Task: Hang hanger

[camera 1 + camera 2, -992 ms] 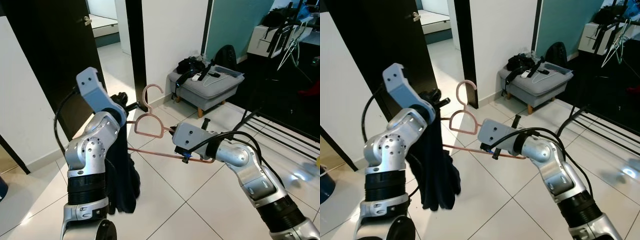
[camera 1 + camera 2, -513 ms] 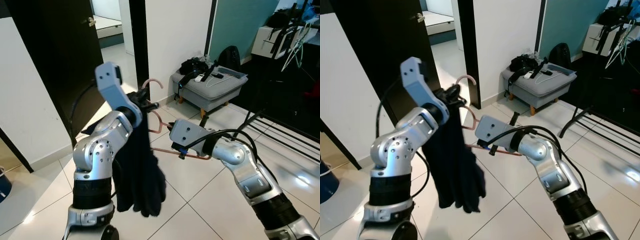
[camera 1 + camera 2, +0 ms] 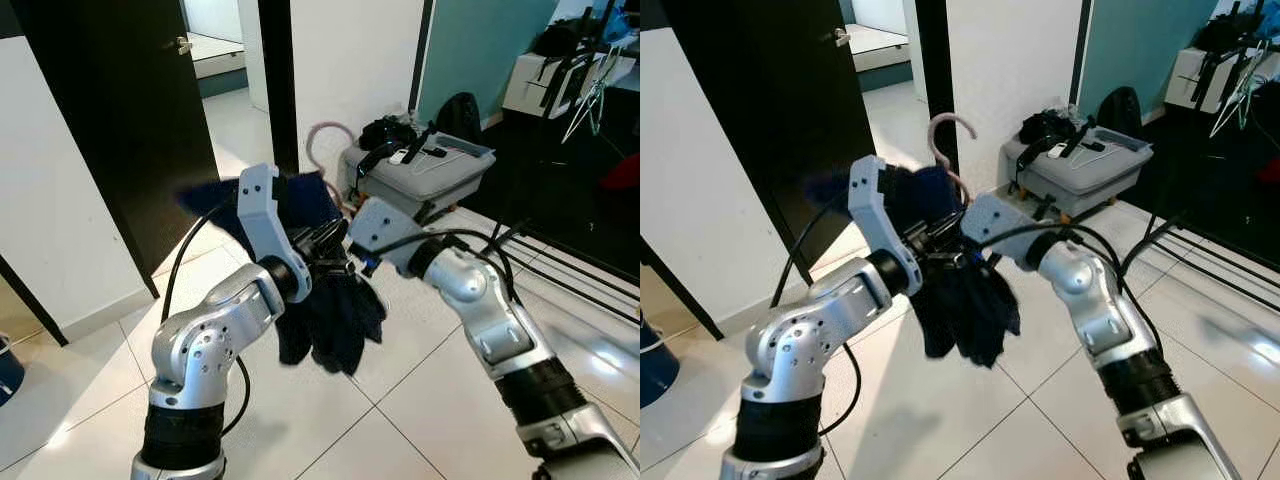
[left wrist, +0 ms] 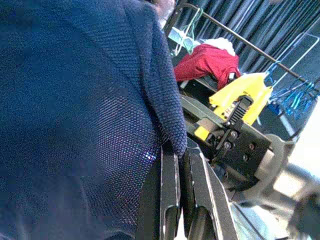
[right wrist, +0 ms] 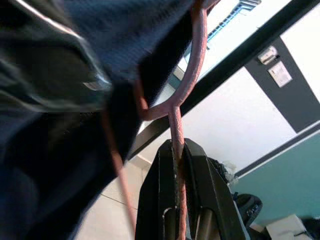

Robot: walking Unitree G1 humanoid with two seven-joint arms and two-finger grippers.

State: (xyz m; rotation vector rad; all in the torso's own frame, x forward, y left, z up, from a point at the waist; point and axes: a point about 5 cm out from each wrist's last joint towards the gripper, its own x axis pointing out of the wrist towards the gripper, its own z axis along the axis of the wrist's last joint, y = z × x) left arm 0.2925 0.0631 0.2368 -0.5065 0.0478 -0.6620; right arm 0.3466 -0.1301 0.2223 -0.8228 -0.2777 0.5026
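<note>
Right gripper (image 5: 182,210) is pinching the pink hanger (image 5: 192,65); left gripper (image 4: 182,200), pressed together, is gripping the dark garment (image 3: 335,310) draped over it.

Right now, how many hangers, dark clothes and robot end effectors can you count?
Pink hanger: 1
Dark blue garment: 1
End effectors: 2, the left end effector and the right end effector
Total: 4
</note>
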